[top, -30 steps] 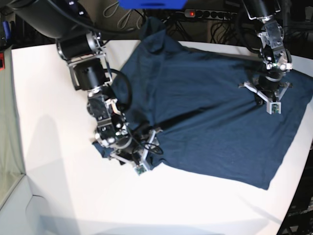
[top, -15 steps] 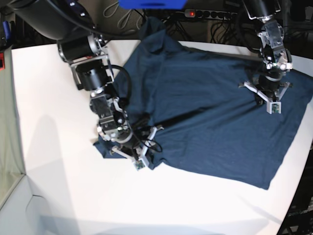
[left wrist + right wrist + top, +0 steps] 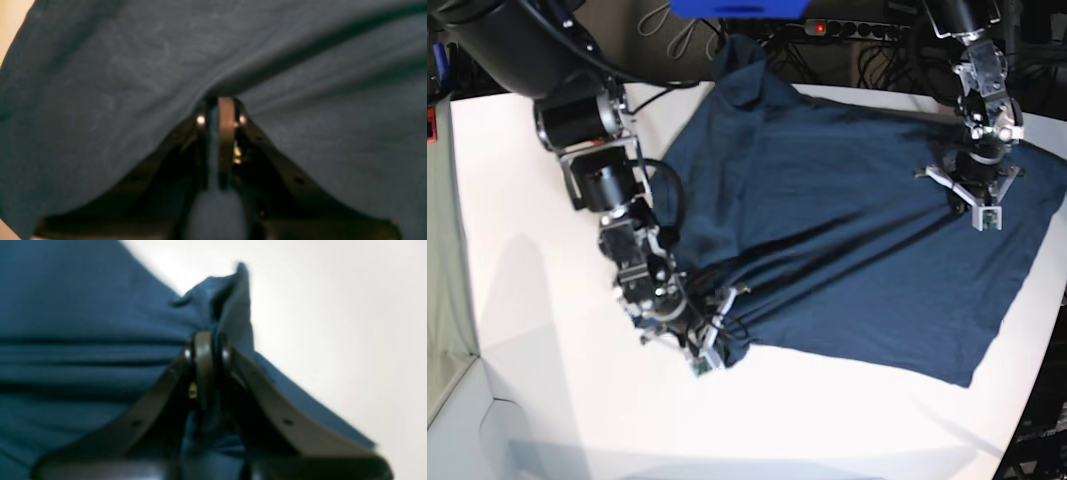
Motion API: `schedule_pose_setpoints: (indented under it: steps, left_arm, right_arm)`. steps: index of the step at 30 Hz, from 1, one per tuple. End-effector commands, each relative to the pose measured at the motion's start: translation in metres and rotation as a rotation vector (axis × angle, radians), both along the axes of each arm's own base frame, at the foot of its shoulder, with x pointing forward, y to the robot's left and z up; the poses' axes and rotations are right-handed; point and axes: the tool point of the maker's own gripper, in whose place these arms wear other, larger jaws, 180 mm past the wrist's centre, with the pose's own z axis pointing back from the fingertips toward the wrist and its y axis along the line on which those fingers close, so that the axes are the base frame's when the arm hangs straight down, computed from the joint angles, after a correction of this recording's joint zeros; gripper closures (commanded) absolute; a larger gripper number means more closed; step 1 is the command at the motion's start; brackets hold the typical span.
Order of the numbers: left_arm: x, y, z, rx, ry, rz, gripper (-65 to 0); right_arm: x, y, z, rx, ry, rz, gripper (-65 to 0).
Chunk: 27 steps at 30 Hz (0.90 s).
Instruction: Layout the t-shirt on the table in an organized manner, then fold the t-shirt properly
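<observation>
Beyond the far edge of my counter a black power strip [image 3: 857,29] lay among tangled dark cables [image 3: 897,55], a small red light glowing at its left end. A bright blue object [image 3: 739,8] sat cut off by the top of the base view, with pale looped cords [image 3: 672,25] just beside it on the brown floor. At my far right stood a grey-green panel [image 3: 447,270], a small red thing [image 3: 430,122] above it.

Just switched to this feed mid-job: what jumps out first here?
A dark navy t-shirt sprawls over the white table, rumpled, one end hanging off the far edge. Both grippers are shut on it: the right gripper pinches its near-left edge, with taut creases running from there, while the left gripper clamps cloth at the far right.
</observation>
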Motion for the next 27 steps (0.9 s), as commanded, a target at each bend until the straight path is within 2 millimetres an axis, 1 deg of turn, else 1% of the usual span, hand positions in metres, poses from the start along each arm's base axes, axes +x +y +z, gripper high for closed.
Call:
schedule_pose_setpoints:
  steps: [1, 6, 12, 14, 16, 18, 20, 22, 24, 27]
  left_arm:
    - [-0.021, 0.005, -0.018, 0.022, 0.118, 0.007, -4.0]
    - [-0.022, 0.008, -0.018, 0.028, 0.121, 0.007, -4.0]
    - [-0.022, 0.008, -0.018, 0.030, 0.121, 0.007, -4.0]
    - [-0.022, 0.008, -0.018, 0.030, 0.121, 0.007, -4.0]
    - [-0.022, 0.008, -0.017, 0.029, 0.120, 0.007, -4.0]
    - [-0.023, 0.008, -0.017, 0.030, 0.120, 0.007, -4.0]
    - [-0.022, 0.007, -0.017, 0.029, 0.120, 0.006, -4.0]
    - [-0.022, 0.007, -0.016, 0.030, 0.120, 0.006, -4.0]
    - [-0.022, 0.007, -0.016, 0.030, 0.120, 0.006, -4.0]
    - [-0.023, 0.007, -0.017, 0.029, 0.123, 0.005, -4.0]
  right_arm:
    - [0.022, -0.001, 0.034, 0.014, -0.086, -0.008, 0.0]
    - [0.040, -0.003, 0.060, 0.011, -0.137, -0.008, 0.0]
    - [0.050, -0.002, 0.077, 0.005, -0.171, -0.003, 0.0]
    - [0.051, -0.001, 0.079, 0.005, -0.174, 0.005, 0.0]
    - [0.054, -0.004, 0.083, -0.024, -0.186, 0.018, 0.0]
    - [0.053, 0.003, 0.084, -0.055, -0.195, 0.053, 0.0]
    - [0.060, 0.011, 0.101, -0.068, -0.247, 0.087, 0.0]
    - [0.062, 0.017, 0.108, -0.075, -0.277, 0.110, -0.6]
    - [0.069, 0.013, 0.117, -0.092, -0.294, 0.112, -5.6]
    - [0.071, 0.010, 0.117, -0.095, -0.294, 0.109, -17.7]
